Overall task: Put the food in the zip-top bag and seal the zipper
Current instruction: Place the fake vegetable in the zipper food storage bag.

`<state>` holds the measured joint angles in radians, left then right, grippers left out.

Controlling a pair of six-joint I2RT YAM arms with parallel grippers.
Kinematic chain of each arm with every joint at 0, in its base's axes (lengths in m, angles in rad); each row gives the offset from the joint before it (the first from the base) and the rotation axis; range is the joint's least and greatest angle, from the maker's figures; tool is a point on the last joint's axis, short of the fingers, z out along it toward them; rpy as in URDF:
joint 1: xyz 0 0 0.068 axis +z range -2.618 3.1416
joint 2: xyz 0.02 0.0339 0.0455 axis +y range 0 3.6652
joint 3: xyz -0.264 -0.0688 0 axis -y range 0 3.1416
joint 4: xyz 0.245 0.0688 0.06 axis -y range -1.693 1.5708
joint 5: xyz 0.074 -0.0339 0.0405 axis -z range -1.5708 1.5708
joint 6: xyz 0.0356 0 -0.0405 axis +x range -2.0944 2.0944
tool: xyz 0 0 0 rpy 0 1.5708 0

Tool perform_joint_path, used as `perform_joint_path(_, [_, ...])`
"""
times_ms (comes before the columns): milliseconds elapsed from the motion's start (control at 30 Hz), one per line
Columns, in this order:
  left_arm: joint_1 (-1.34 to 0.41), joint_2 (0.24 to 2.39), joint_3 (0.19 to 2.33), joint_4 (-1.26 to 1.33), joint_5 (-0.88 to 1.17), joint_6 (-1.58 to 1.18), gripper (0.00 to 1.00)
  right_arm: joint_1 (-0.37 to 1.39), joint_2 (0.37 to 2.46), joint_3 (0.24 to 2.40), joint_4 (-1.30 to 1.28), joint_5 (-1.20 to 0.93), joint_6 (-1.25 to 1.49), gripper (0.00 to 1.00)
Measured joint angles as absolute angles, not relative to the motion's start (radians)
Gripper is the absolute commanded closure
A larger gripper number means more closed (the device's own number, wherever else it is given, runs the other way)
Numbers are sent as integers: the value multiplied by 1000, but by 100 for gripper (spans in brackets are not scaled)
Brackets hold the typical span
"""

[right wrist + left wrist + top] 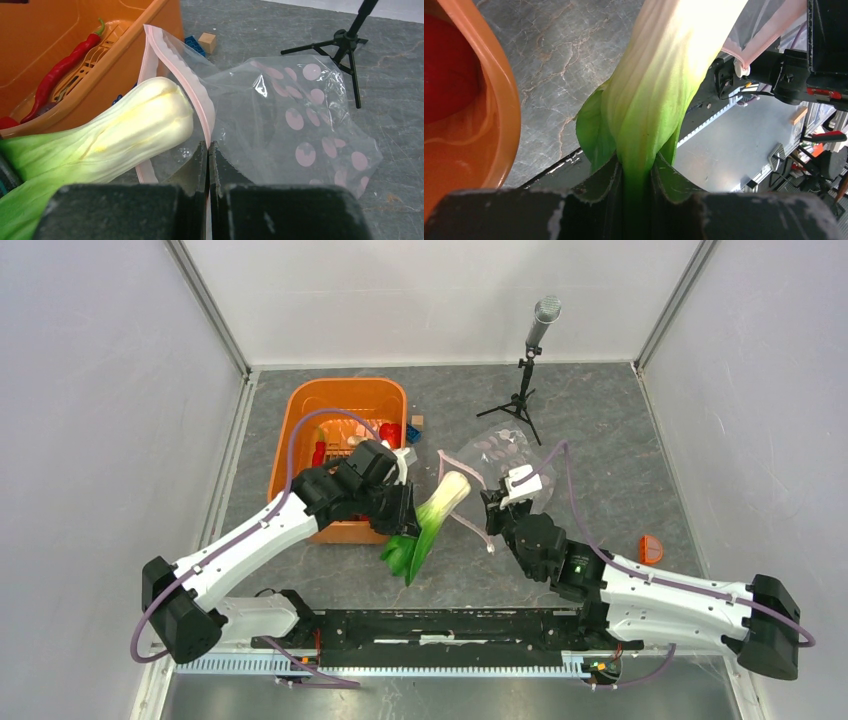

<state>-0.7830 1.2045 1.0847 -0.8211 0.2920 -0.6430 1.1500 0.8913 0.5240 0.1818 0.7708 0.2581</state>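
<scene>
My left gripper (408,512) is shut on the green leafy vegetable (432,520), gripping its green middle (644,130). Its white stalk end (150,112) points into the open mouth of the clear zip-top bag (500,455). My right gripper (493,510) is shut on the pale pink zipper strip (180,65) at the bag's mouth and holds that edge up (208,145). The bag (290,125) has pink dots and lies crinkled on the table. A red chilli (65,60) and other red pieces (390,432) lie in the orange tub. The watermelon slice and the dark round piece are out of view.
The orange tub (300,410) stands at the back left, just behind my left arm. Small blue and wooden blocks (413,428) lie beside it. A microphone on a black tripod (524,370) stands behind the bag. A small orange piece (650,548) lies at the right.
</scene>
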Motion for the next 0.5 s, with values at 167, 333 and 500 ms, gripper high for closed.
perform_joint_path(167, [-783,1232,1113,-835,294,-642,98,1159,890,519,195,722,215,100])
perform_joint_path(333, [-785,1336,1211,-857,319,-619,98,1232,933,519,195,735,168,100])
perform_joint_path(500, [-789,1418,1270,-909,321,-572,98,1309,929,494,245,797,106,100])
